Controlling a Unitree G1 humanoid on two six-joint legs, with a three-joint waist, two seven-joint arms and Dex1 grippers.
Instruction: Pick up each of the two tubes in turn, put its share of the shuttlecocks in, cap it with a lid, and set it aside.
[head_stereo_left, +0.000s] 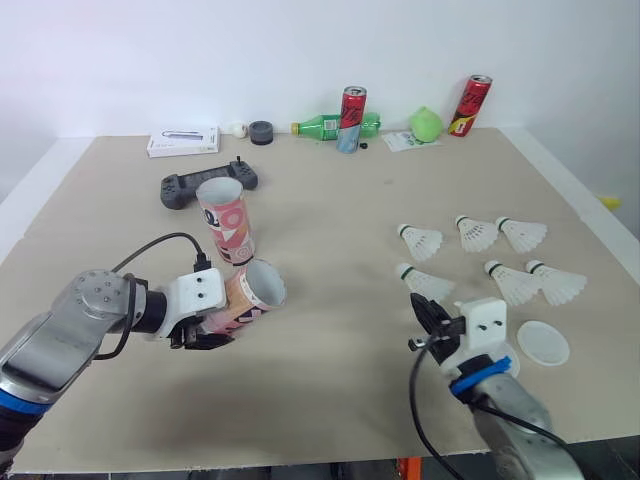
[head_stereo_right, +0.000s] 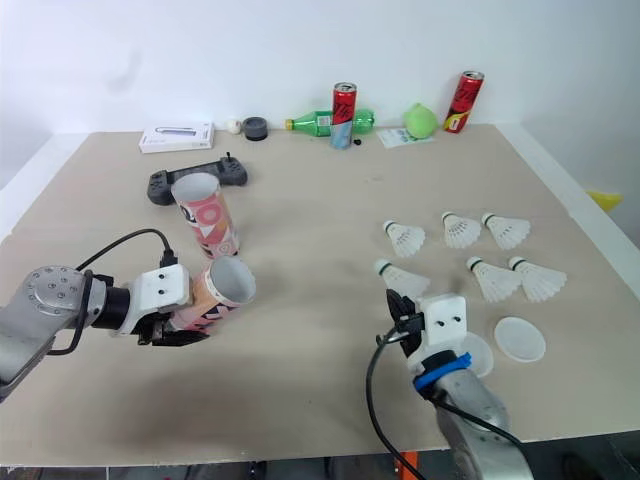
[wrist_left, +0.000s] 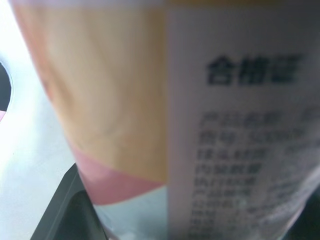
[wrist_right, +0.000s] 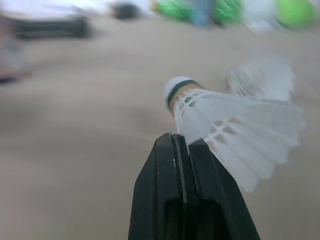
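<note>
The left gripper (head_stereo_left: 205, 338) has its fingers closed around the lower part of one tube (head_stereo_left: 255, 292). It holds the tube tilted over the left half of the table (head_stereo_left: 330, 200), with the open mouth turned toward the right edge. The other tube (head_stereo_left: 225, 222) stands upright just behind it. The right gripper (head_stereo_left: 425, 318) hovers near the front edge. Its fingers are pressed together and pinch the nearest shuttlecock (head_stereo_left: 428, 283) by the edge of its feathers. Five more lie toward the right edge, and a lid (head_stereo_left: 543, 343) is near the front right corner. I think the step in hand is to take this first shuttlecock. To do it well, the fingers must open first, then close on the cork head or the firm stem without crushing the feathers, and the tube mouth should face the coming shuttlecock
</note>
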